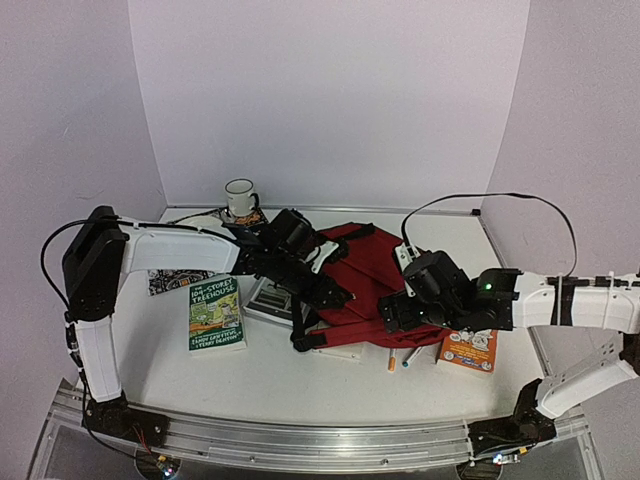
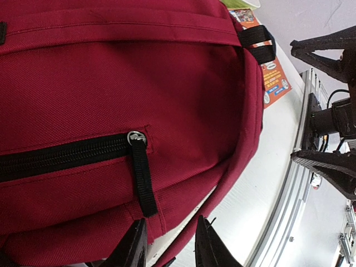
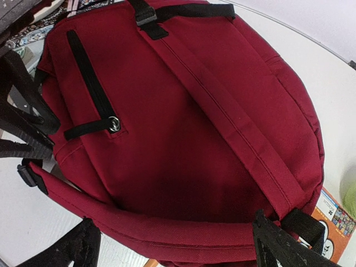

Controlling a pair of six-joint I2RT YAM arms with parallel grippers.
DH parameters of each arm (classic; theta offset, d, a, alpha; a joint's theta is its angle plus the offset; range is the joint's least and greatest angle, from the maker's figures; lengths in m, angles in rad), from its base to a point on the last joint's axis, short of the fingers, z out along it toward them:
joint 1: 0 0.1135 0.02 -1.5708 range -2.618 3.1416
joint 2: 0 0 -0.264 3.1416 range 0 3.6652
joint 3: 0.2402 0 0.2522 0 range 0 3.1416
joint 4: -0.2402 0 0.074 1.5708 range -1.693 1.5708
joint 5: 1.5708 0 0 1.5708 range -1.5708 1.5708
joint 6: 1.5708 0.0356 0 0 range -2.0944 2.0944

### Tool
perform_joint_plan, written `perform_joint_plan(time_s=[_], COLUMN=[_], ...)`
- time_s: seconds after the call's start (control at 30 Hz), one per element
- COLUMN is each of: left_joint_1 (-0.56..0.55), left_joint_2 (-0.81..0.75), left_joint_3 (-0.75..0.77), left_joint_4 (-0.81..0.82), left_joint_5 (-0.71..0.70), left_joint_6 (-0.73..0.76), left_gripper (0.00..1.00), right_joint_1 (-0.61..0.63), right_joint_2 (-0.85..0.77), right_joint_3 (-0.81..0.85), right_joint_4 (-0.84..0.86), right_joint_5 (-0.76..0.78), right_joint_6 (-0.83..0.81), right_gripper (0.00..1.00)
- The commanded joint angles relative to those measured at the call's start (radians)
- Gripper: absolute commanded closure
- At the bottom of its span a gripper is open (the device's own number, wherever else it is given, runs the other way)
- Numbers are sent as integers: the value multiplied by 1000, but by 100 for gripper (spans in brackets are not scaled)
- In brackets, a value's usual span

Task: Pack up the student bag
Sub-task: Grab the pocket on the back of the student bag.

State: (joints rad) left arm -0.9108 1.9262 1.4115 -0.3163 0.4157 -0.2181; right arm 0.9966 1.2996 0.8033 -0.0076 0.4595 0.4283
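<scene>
On table (image 1: 275, 375), student bag (image 1: 372, 278), dark red, flat

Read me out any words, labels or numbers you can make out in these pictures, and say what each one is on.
"STOREY TREEHOUSE": on the cover of the green book; the number before it and the lines at the bottom are too blurred to read.
Print on the orange book: too small to read in any view.
No lettering shows on the student bag or the mug.
</scene>
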Motion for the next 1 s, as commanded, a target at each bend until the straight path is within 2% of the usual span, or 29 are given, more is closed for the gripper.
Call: perform_joint_plan(time_s=[0.0,0.37,0.63,0.73,0.97], left_joint_1=[-4,-4,-4,-4,0], left_joint_2=[35,103,126,100,-1], left_joint_3=[70,117,147,148,121], left_joint_4=[-1,1,1,3,1], left_joint_5=[22,61,15,-6,-59], left_joint_6=[-17,-41,-62,-52,-33], left_gripper=[70,76,91,100,100], right_joint_1=[5,4,4,4,5], right_joint_2=[46,85,121,151,247], right_joint_3=[48,53,54,69,125], right_joint_4=[-4,38,71,79,120], right_joint_5=[89,107,45,8,-67], right_joint_6=[49,58,27,-2,-81], right_gripper=[4,3,2,2,2])
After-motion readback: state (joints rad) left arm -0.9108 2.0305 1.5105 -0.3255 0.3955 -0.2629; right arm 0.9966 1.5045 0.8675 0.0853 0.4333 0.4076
